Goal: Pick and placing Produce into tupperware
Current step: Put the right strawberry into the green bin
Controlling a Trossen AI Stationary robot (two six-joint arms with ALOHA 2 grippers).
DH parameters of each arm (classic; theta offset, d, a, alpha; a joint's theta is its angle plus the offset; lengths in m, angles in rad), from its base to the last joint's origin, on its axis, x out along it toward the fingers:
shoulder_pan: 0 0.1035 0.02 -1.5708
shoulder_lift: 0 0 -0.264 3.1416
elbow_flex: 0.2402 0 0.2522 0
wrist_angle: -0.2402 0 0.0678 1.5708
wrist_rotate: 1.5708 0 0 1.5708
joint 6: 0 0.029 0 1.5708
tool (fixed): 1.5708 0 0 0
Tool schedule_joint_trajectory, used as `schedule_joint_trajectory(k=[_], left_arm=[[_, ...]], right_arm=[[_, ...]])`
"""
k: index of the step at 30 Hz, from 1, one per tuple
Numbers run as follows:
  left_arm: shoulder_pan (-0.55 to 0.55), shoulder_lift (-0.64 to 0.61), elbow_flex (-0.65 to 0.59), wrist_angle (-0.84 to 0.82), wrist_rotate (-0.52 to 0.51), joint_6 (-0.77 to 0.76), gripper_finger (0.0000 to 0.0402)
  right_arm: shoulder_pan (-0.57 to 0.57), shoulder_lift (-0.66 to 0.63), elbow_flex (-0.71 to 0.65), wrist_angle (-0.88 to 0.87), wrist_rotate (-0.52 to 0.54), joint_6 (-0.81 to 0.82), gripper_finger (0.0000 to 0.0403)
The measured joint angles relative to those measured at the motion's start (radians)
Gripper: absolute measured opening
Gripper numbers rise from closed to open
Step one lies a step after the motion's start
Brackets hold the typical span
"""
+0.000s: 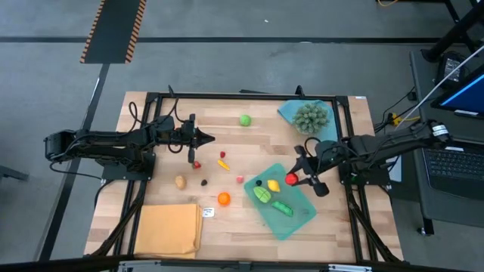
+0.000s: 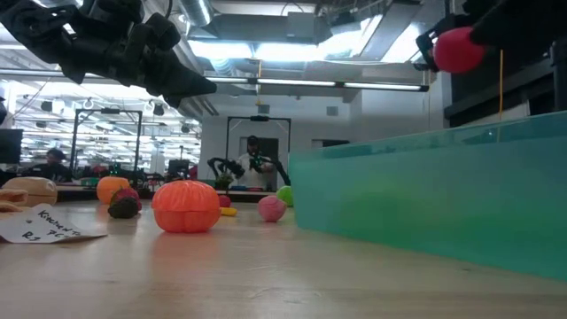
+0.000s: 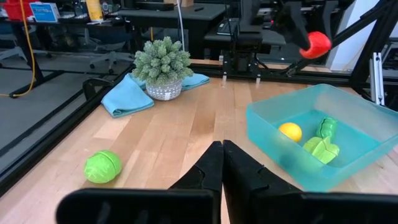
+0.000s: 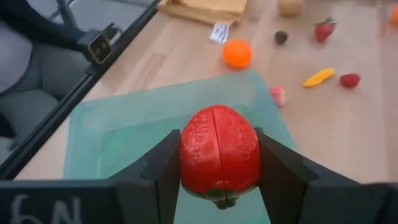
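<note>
gripping a red strawberry (image 4: 219, 154) between both fingers (image 4: 163, 165), right gripper (image 4: 219, 180)

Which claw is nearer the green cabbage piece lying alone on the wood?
Left. The left claw, shut and empty, hangs well short of the green cabbage piece. The right claw, gripping the red strawberry, sits farther off over the tupperware.

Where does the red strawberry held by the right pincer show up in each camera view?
High view: the strawberry is at the teal container's right edge, in the right pincer.
Low view: top right, above the container's wall.
Left wrist view: top right, above the container.
Right wrist view: centre, clamped between the fingers.
Shared landmark: the teal container.
</note>
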Motion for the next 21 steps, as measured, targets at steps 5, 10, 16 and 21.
schedule_joint_trajectory(k=[5,10,16,21], left_arm=[[0.0,0.0,0.0,0.0,0.0,0.0,0.0017],[0.0,0.0,0.0,0.0,0.0,-0.003,0.003],[0.0,0.0,0.0,0.0,0.0,-0.003,0.0041],[0.0,0.0,0.0,0.0,0.0,-0.003,0.0049]], right_arm=[[0.036,0.075,0.068,-0.093,0.028,0.0,0.0173],[0.057,0.184,0.155,-0.236,0.079,-0.006,0.0173],[0.057,0.299,0.27,-0.352,0.082,-0.018,0.0173],[0.064,0.386,0.312,-0.36,0.083,-0.073,0.0173]])
